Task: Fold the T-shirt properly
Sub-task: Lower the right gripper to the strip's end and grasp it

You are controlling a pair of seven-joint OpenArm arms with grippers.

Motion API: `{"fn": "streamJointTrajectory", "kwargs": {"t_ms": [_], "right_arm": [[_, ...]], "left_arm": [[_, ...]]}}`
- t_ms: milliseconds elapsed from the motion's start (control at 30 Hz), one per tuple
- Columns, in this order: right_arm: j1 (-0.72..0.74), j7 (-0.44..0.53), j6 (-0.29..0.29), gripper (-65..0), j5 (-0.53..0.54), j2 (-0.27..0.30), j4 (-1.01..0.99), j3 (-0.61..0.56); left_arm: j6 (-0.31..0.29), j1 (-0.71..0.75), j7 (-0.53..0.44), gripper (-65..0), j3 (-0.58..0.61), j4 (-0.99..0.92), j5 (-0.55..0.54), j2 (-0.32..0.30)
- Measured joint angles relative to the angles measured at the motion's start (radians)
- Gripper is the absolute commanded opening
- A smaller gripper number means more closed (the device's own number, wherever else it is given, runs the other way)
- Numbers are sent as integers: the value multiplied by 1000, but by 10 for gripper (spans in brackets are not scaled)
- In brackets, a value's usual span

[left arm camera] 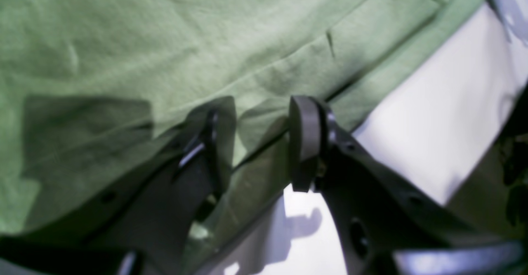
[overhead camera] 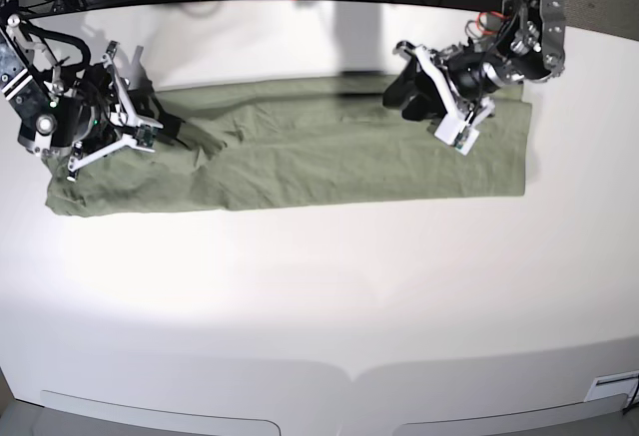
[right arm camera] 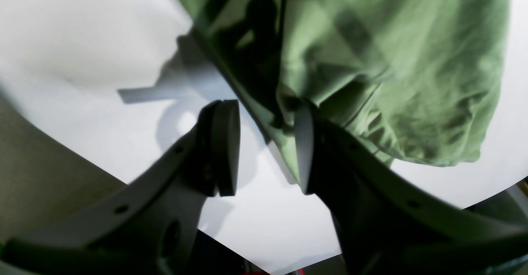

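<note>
Closest to my base camera is the bare white desk (overhead camera: 319,296), filling the whole lower half of the frame. Above it, the T-shirt (overhead camera: 300,157) lies as a long olive-green band across the upper middle of the frame, wrinkled and folded lengthwise, running from the left edge region to the right. At the upper left of the frame I see the right gripper (overhead camera: 150,125) sitting at the shirt's bunched left end; through its wrist camera the fingers (right arm camera: 225,147) stand parted with a clear gap, one over white desk and the other against the rumpled green cloth, nothing pinched between them, so I call it released. Moving right, the band of cloth lies flatter through the middle. At the upper right of the frame the left gripper (overhead camera: 411,92) hangs over the shirt's far long edge. In its wrist view the fingers (left arm camera: 304,139) are also spread apart, poised at a doubled hem edge where cloth meets white desk; fabric shows in the gap, but I see no pinch on it, so released as well.
</note>
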Motion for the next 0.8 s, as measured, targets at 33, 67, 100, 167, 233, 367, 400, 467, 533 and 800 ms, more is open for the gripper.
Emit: {"fn": "streamJointTrajectory", "kwargs": {"t_ms": [33, 67, 100, 167, 233, 367, 400, 467, 533, 800], "right_arm": [[0, 24, 0, -425, -16, 0, 0, 0], [0, 59, 0, -425, -27, 0, 0, 0], [2, 99, 0, -425, -38, 0, 1, 0], [5, 205, -1, -425, -42, 0, 6, 0], [14, 271, -52, -425, 11, 0, 13, 0], [48, 273, -115, -425, 37, -18, 14, 1], [53, 271, -146, -425, 42, -29, 9, 1], [66, 273, -193, -425, 37, -60, -23, 6], [80, 274, -225, -425, 40, -93, -80, 21], [169, 235, -158, -425, 261, -151, -271, 113]], "left_arm": [[2, -4, 1, -431, 0, 0, 5, 0], [5, -9, 2, -431, 0, 0, 5, 0], [5, -12, 4, -431, 0, 0, 6, -1], [5, -14, 4, -431, 0, 0, 8, -2], [8, -15, 5, -431, 0, 0, 13, -2], [8, -16, 4, -431, 0, 0, 12, -4], [8, -18, 5, -431, 0, -1, 12, -6], [8, -21, 7, -431, 0, -2, 12, -10], [8, -21, 6, -431, 0, -2, 12, -12], [12, -21, 7, -431, 0, -2, 12, -14]]}}
